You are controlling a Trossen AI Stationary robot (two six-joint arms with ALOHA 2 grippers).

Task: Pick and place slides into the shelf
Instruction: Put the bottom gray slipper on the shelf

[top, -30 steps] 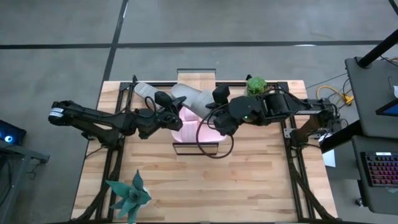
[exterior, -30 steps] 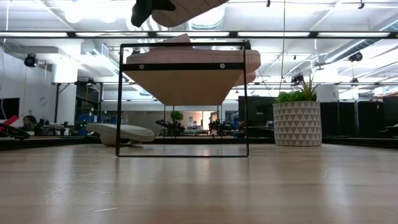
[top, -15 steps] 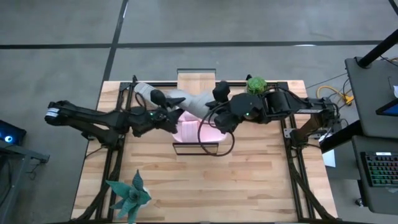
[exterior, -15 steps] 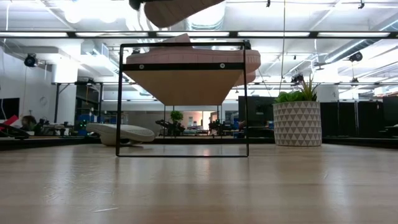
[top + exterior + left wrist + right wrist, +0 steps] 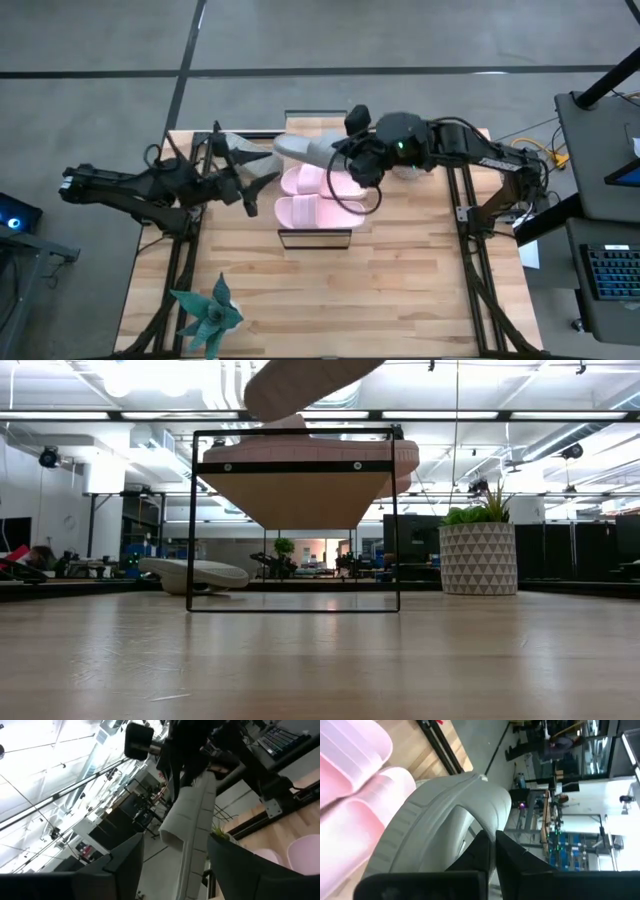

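Observation:
A grey slide (image 5: 305,148) hangs in the air over the far end of the shelf (image 5: 290,240), with my right gripper (image 5: 347,158) shut on it. In the low view its sole (image 5: 310,380) shows high above the shelf's black frame (image 5: 192,520). Two pale pink slides (image 5: 308,196) lie side by side, soles down, on the shelf's plank. A second grey slide (image 5: 233,145) rests on the table, left of the shelf. My left gripper (image 5: 255,192) stands open to the shelf's left, clear of everything. My right gripper holds the grey slide by the edge of its wide strap (image 5: 479,822), pinched between the two fingers (image 5: 482,849). The fingers come from the table's right side. The slide is lifted clear of shelf and table and hangs tilted, its sole (image 5: 192,820) turned down.
A green plant in a patterned white pot (image 5: 478,557) stands at the table's far right, partly under the right arm. A teal artificial plant (image 5: 208,312) sits at the near left corner. Bare wooden tabletop (image 5: 400,290) lies in front of the shelf.
My left gripper has opened, let go of the grey slide and drawn back toward the table's left edge. My right gripper has shut on the slide and carried it toward the far edge. The two pink slides now show uncovered on the shelf.

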